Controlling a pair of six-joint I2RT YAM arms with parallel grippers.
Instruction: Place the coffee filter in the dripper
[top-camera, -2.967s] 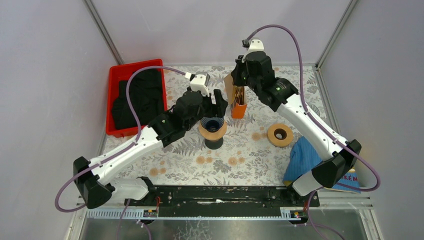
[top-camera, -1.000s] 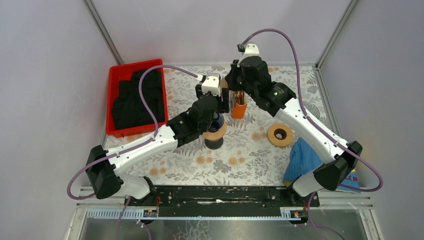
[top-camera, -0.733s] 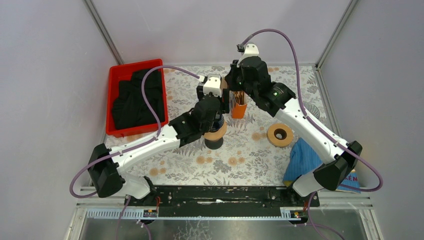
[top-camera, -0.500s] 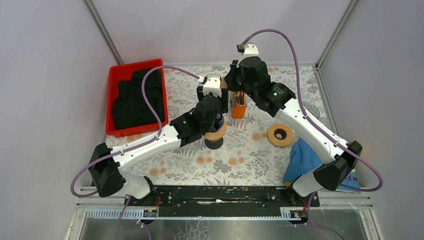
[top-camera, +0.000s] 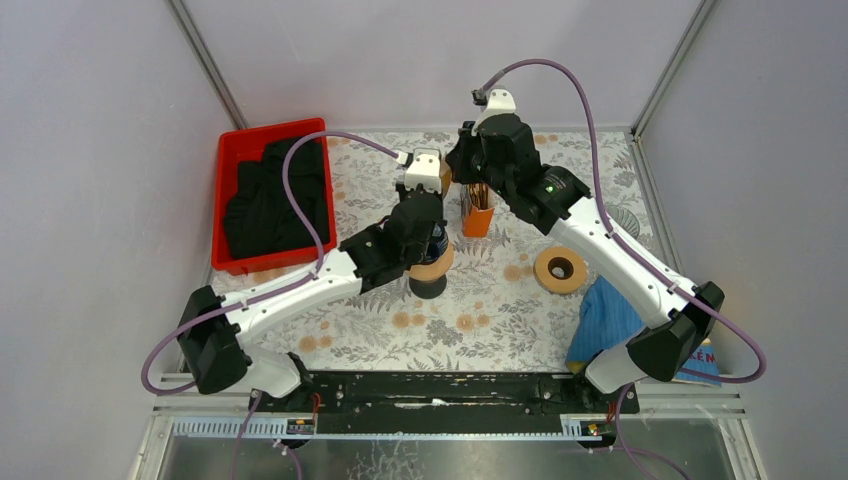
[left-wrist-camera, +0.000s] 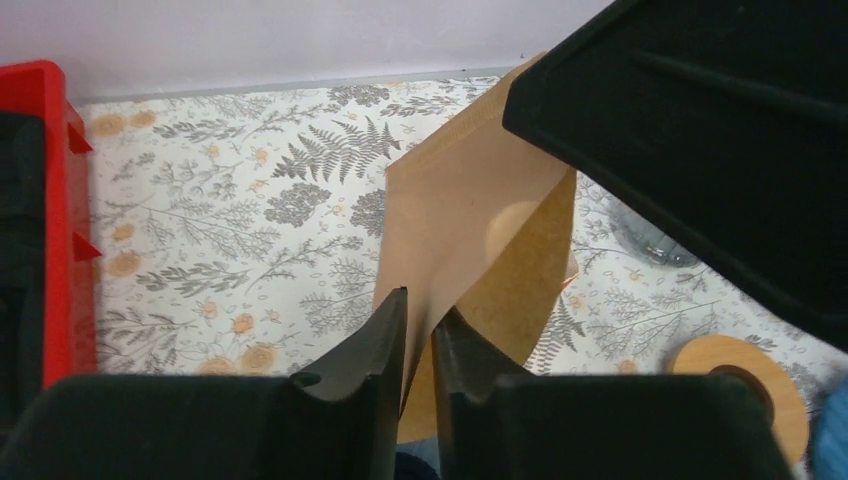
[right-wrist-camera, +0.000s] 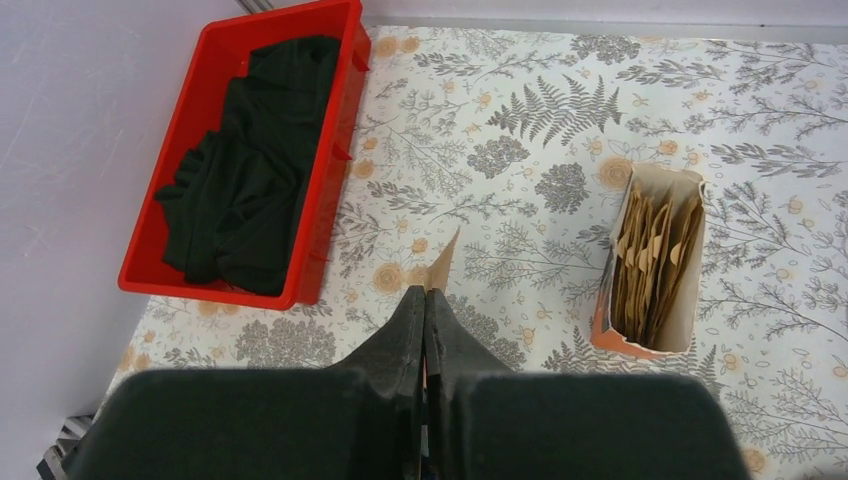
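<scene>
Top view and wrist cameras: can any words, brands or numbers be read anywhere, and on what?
Only part of a word can be read.
coffee filter: blank brown paper.
filter box: no print visible.
blue packet beneath the right arm: red lettering, partly covered, ending in "EN".

One dripper (top-camera: 436, 268), one red bin (top-camera: 272, 129), one filter box (top-camera: 477, 221), one blue cloth (top-camera: 605, 315).

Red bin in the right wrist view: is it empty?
No, a black cloth lies bunched inside the red bin.

Bin (top-camera: 270, 129) far left, filter box (top-camera: 478, 218) behind dripper (top-camera: 436, 268), ring (top-camera: 545, 268) right.
</scene>
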